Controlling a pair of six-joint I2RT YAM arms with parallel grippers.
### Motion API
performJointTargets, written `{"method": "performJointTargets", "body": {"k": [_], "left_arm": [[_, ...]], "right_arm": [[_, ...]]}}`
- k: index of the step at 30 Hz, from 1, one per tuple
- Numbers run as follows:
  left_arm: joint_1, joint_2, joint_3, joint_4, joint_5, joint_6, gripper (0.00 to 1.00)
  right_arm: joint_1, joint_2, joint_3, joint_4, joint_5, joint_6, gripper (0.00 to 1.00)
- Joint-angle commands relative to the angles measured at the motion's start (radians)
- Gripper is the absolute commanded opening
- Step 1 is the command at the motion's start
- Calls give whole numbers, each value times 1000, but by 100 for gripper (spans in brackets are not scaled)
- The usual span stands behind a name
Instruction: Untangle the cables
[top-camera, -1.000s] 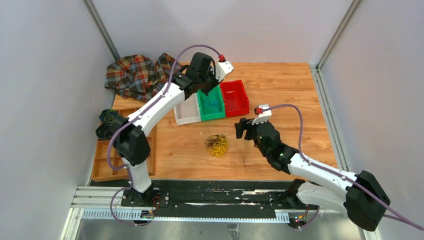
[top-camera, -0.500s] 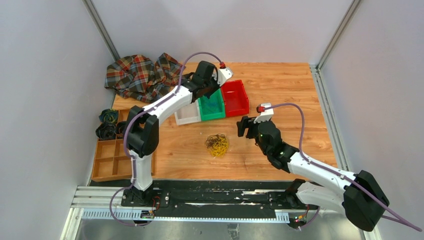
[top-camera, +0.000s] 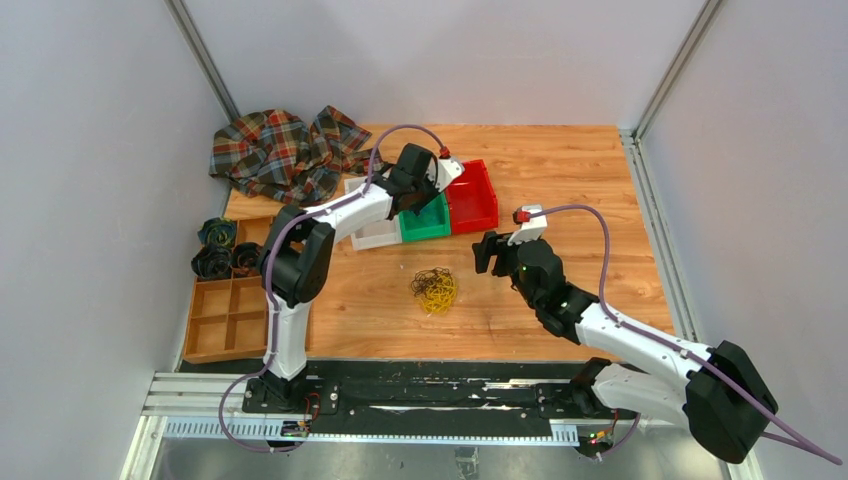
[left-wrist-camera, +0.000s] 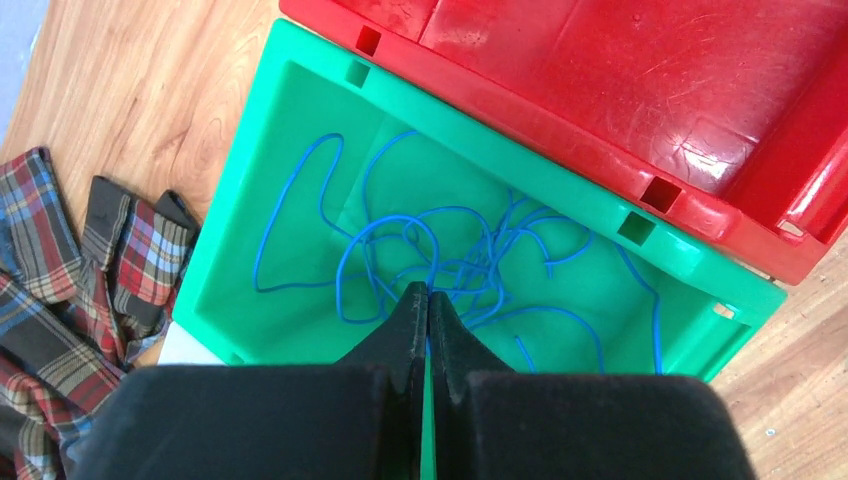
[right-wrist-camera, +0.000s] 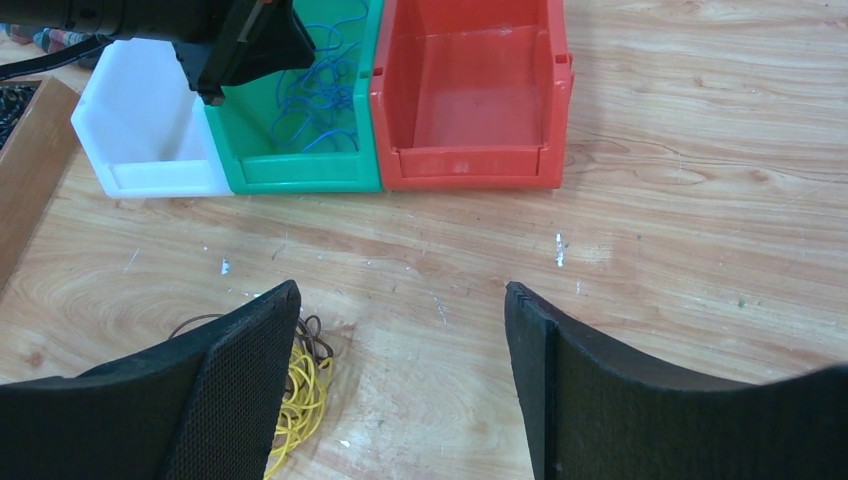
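A small tangle of yellow and dark thin cables (top-camera: 435, 290) lies on the wooden table in front of the bins; its yellow loops show beside the left finger in the right wrist view (right-wrist-camera: 300, 390). Thin blue cable strands (left-wrist-camera: 400, 240) lie looped in the green bin (left-wrist-camera: 250, 150). My left gripper (left-wrist-camera: 428, 292) hangs over that bin (top-camera: 425, 222), jaws shut with a blue strand pinched at the tips. My right gripper (right-wrist-camera: 400, 295) is open and empty, low over the table just right of the tangle (top-camera: 483, 255).
A red bin (top-camera: 470, 195) stands right of the green one and a white bin (top-camera: 375, 235) left of it. A plaid cloth (top-camera: 280, 150) lies at the back left. A wooden compartment tray (top-camera: 225, 315) with dark coiled bundles (top-camera: 215, 250) sits at the left edge.
My left arm has swung its elbow in and lowered its gripper toward the green bin. My right gripper has barely moved. The tangle has stayed in place.
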Motion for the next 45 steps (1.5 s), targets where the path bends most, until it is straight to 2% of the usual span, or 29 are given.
{"method": "performJointTargets", "body": {"k": [1,7,11,17,20,24,28,31,34,41,45], "left_arm": [[-2,0,21,23,0,-9,6],[1,-43,114,-146,104,-27,39],[3,-63,161,-262,173,-57,56],[4,-107,188,-344,178,-49,77],[4,-156,205,-413,238,-40,84],[3,-253,143,-529,401,-1,88],[1,-354,-5,-610,526,74,85],[-6,-407,-133,-619,571,126,82],[-22,-411,-198,-618,589,138,79],[-34,-366,-255,-434,543,-139,74],[-34,-357,-295,-387,560,-264,73]], "right_arm": [[-13,0,36,28,-23,9,74],[-13,-13,35,21,-29,6,74],[-14,-32,26,21,-32,13,74],[-13,-68,21,3,-31,8,74],[-13,-84,22,-7,-33,4,74],[-13,-92,15,-11,-39,7,74],[-14,-92,9,-12,-47,9,75],[-15,-92,9,-15,-60,9,74],[-15,-96,4,-18,-66,13,73],[-15,-102,-4,-29,-71,22,69],[-15,-106,-4,-37,-66,18,68]]}}
